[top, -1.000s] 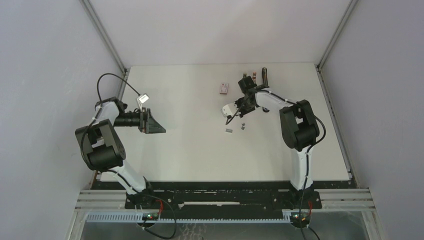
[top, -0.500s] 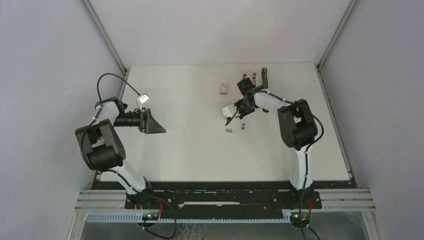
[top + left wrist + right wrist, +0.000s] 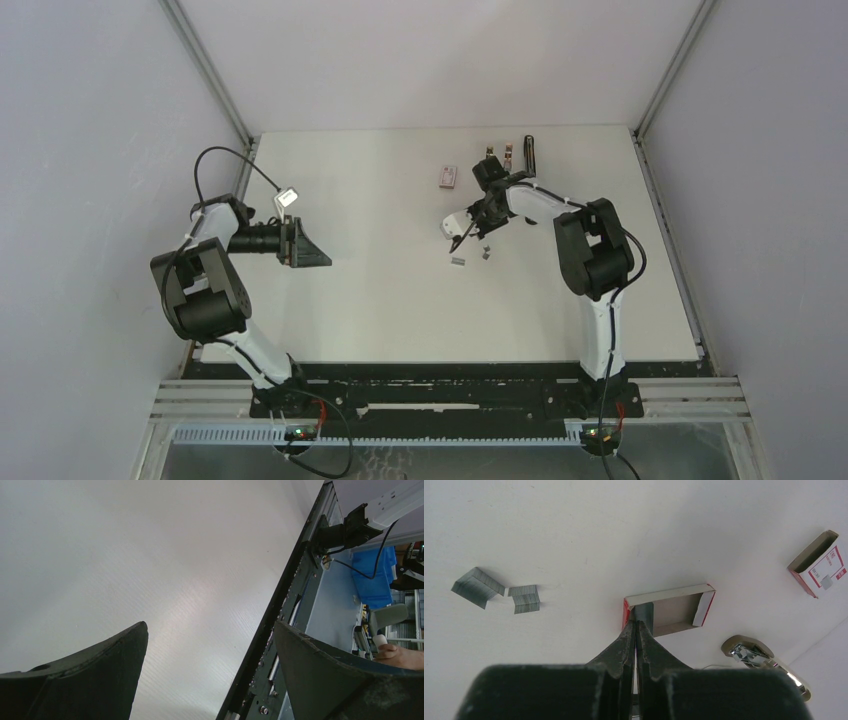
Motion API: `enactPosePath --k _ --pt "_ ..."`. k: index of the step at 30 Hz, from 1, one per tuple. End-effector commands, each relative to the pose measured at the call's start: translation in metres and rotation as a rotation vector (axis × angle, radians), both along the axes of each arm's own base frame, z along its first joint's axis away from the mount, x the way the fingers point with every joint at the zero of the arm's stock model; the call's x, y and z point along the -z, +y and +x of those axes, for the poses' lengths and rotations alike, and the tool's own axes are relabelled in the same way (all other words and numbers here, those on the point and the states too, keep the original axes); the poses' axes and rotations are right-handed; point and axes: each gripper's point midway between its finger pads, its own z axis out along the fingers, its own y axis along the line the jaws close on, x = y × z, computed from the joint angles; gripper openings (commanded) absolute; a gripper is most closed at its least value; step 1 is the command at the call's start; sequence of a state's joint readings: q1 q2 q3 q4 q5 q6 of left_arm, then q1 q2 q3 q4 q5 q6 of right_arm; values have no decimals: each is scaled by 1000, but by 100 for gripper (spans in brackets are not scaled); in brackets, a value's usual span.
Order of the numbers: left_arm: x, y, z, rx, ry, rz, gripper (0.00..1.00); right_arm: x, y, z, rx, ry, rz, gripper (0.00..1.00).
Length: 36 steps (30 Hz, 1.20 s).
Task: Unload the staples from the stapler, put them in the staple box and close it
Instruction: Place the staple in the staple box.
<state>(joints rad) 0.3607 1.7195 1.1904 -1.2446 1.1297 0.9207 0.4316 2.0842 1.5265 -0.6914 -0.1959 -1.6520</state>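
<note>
Staples [image 3: 476, 587] lie loose left of the right gripper's [image 3: 634, 622] pressed-together fingers. Its tips touch the tray [image 3: 674, 612] corner, and a shove could spill it. Stapler [image 3: 529, 155] sits beyond, rightward; left gripper [image 3: 210, 630] gapes.

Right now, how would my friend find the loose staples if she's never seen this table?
On the white table, look a little toward the robot from the right end effector. The staples lie there in two tiny clumps. They are ridged grey metal, unlike the red-ended cardboard tray and pink-and-white box nearby.
</note>
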Motion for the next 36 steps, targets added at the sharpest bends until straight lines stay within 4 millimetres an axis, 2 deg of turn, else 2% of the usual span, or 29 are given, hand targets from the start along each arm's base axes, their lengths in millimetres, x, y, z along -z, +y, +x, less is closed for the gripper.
enactPosePath --k 1,8,14,26,29,36 --pt "-16 3 13 2 -77 -5 100 -5 10 7 21 -13 31 0" --pt "-16 3 13 1 -77 -5 100 -12 19 10 46 -17 64 0" --pt "-16 4 13 0 -78 -4 100 -11 18 14 80 -22 52 0" --pt "-16 3 13 3 -81 -4 100 -16 18 15 122 -14 50 10" --pt "-16 3 12 2 -78 -5 100 -28 24 18 166 4 95 19" --pt "-16 3 12 2 -80 -5 100 -72 33 25 262 55 221 36"
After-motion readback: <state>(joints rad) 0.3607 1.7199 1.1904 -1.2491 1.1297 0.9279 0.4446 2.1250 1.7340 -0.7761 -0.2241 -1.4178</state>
